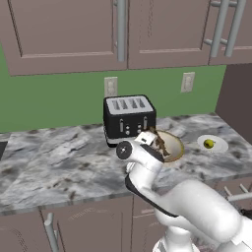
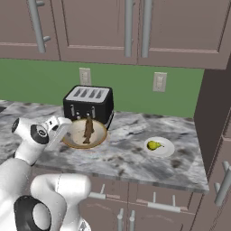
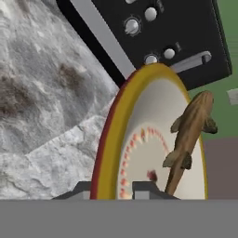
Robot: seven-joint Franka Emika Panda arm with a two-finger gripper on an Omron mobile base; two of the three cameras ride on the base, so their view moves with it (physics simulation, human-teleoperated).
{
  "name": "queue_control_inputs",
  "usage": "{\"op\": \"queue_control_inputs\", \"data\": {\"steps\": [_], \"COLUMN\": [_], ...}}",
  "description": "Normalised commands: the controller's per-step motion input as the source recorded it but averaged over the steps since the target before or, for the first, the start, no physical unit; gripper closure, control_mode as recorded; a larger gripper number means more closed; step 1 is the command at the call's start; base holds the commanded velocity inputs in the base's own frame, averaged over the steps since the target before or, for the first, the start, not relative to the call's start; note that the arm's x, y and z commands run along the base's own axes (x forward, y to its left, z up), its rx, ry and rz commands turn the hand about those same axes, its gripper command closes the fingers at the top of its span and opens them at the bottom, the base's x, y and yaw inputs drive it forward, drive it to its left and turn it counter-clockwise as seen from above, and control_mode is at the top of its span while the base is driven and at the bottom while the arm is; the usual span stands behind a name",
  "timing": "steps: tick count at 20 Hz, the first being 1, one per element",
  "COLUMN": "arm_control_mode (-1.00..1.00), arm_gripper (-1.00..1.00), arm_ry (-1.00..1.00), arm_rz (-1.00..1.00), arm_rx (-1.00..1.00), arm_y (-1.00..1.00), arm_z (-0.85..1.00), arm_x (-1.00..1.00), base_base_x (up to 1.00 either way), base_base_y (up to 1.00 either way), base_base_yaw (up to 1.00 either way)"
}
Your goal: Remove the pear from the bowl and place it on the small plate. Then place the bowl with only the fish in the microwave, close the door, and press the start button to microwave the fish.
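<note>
Marbled worktop (image 2: pixel 131 158): pear (image 2: pixel 154 145) sits on small plate (image 2: pixel 168 149); jaws pinched shut on bowl (image 3: pixel 153 139) rim at 9 o'clock, fish (image 3: pixel 188 137) inside; next, lift level toward microwave.

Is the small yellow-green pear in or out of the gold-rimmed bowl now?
Out. The small yellow-green pear lies on the small pale round plate; the gold-rimmed bowl holds just the slender brown fish.

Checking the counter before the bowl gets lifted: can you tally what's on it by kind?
Bowl: 1
Fish: 1
Plate: 1
Pear: 1
Toaster: 1
Total: 5
</note>
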Motion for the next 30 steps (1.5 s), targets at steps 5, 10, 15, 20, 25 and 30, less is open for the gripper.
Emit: {"op": "queue_control_inputs", "data": {"steps": [5,10,15,20,25,30], "arm_control_mode": [-1.0,-1.0,-1.0,-1.0,-1.0,1.0], "arm_gripper": [1.0,1.0,1.0,1.0,1.0,1.0], "arm_ry": [-0.01,-0.03,-0.09,0.09,-0.01,-0.01], "arm_rz": [-0.05,-0.13,-0.12,-0.03,-0.06,-0.07], "arm_rx": [-0.1,-0.04,-0.05,-0.07,0.0,0.0], "arm_y": [0.46,0.12,0.0,0.22,0.19,0.06], "arm_z": [0.93,0.73,0.68,-0.11,-0.08,-0.05], "arm_x": [-0.69,-0.94,-0.64,-0.04,-0.53,-0.35], "base_base_x": [0.0,0.0,0.0,0.0,0.0,-0.6], "base_base_y": [0.0,0.0,0.0,0.0,0.0,0.14], "base_base_yaw": [0.0,0.0,0.0,0.0,0.0,-0.14]}}
